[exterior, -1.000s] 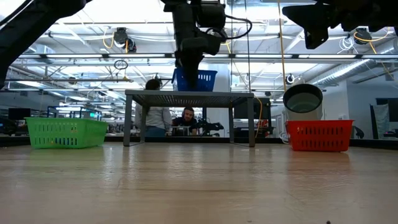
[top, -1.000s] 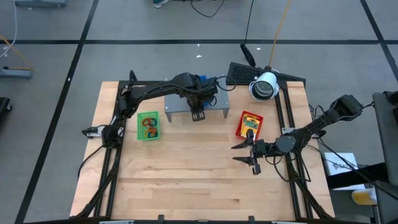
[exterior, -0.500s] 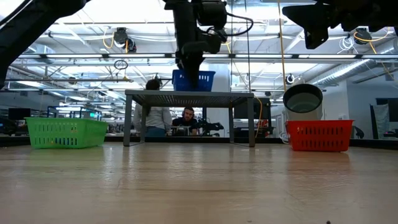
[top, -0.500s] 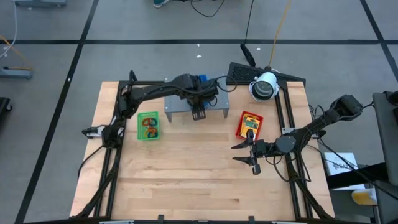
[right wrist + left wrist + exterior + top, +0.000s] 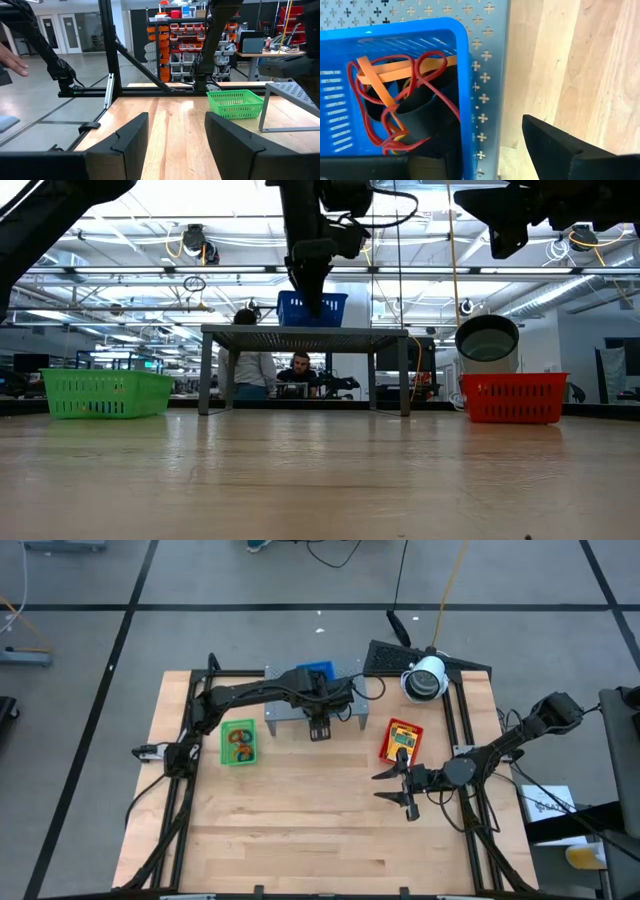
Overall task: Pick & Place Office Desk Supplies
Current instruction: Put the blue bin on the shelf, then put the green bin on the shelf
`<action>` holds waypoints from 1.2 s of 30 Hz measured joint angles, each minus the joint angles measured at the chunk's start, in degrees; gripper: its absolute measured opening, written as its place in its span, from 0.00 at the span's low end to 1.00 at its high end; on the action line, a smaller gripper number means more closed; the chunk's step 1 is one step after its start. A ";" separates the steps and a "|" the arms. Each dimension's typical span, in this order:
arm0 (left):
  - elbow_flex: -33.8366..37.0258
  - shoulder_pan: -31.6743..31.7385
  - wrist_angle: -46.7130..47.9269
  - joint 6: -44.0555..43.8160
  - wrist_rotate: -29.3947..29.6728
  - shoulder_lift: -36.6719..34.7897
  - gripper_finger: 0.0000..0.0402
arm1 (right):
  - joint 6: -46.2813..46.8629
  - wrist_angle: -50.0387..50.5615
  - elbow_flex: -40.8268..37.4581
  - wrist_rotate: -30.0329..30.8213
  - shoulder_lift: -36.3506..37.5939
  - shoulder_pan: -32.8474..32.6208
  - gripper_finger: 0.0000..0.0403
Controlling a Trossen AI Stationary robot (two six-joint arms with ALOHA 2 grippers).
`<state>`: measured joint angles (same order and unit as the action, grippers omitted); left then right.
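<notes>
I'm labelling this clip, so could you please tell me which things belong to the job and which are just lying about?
Job:
- orange-red rubber-band loops in the blue plastic tray
- yellow rectangular packet in the red plastic tray

Lying about:
- grey perforated metal shelf
- green plastic tray
- white round camera

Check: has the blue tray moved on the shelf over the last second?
Yes. In the high view more of the blue tray now shows past the left arm at the shelf's far edge; earlier the arm covered more of it.
</notes>
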<state>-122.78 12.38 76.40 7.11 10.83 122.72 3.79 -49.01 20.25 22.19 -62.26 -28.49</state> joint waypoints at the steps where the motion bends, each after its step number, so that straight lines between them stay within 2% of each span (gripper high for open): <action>1: -0.16 -0.19 0.17 0.00 0.41 0.00 0.49 | 0.00 0.01 0.00 -0.02 0.00 0.00 0.46; 5: -2.46 -0.61 1.74 0.32 2.62 -0.05 0.49 | 0.00 0.02 0.00 0.00 0.00 0.00 0.46; 16: -12.26 -0.74 5.39 -0.15 2.89 -0.45 0.49 | 0.00 0.06 0.00 -0.02 0.00 0.00 0.46; 26: -11.67 -3.40 5.22 -3.38 5.12 -8.90 0.49 | 0.03 0.92 -0.02 -0.02 0.00 0.00 0.46; 36: -11.67 -10.84 10.10 -11.86 4.17 -19.32 0.49 | 0.06 0.38 -0.02 0.00 0.00 0.00 0.46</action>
<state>-134.45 1.54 86.50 -4.75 15.00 103.40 3.85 -48.63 20.23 22.20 -62.26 -28.49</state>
